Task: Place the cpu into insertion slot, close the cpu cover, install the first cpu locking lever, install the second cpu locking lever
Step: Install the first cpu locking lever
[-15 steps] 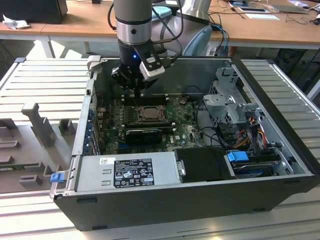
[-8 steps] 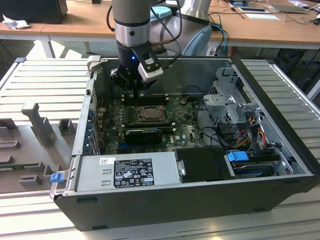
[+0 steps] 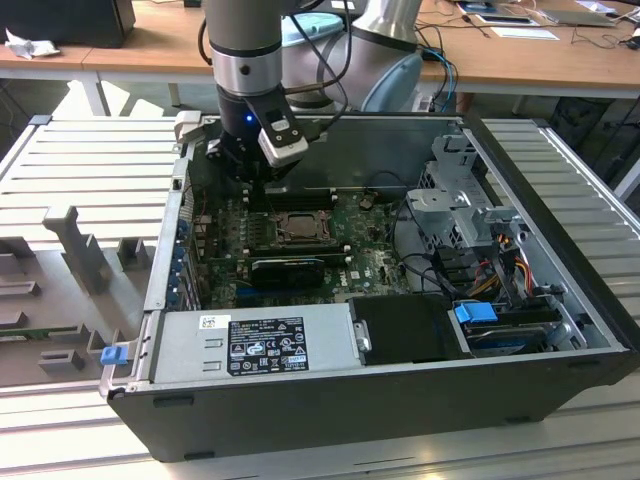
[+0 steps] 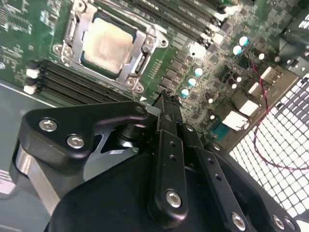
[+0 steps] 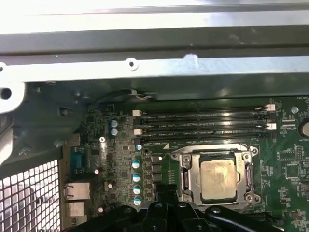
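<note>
The cpu point(image 4: 107, 46) already sits in the insertion slot point(image 5: 186, 176) on the green motherboard point(image 5: 289, 164), its pale metal face up, and the cpu cover point(image 4: 72, 29) lies flat around it as a silvery frame, so the chip looks seated and the frame down over its edges. Taking the slot as the landmark: in the second wrist view the gripper point(image 4: 166, 104) hangs just beside one corner of the cover, fingers pressed together into a narrow tip and holding nothing (a thin closed tip suits nudging a slim part better than a spread one would). That placement suggests work on one of the locking levers along the frame's side, though I cannot tell whether either lever is latched. The long black memory slots point(image 5: 203, 123) run alongside the slot in the first wrist view. In the exterior view the arm reaches down into the open computer case point(image 3: 330, 400), which lies on its side on a ribbed metal surface point(image 3: 90, 170) so the board faces upward.
</note>
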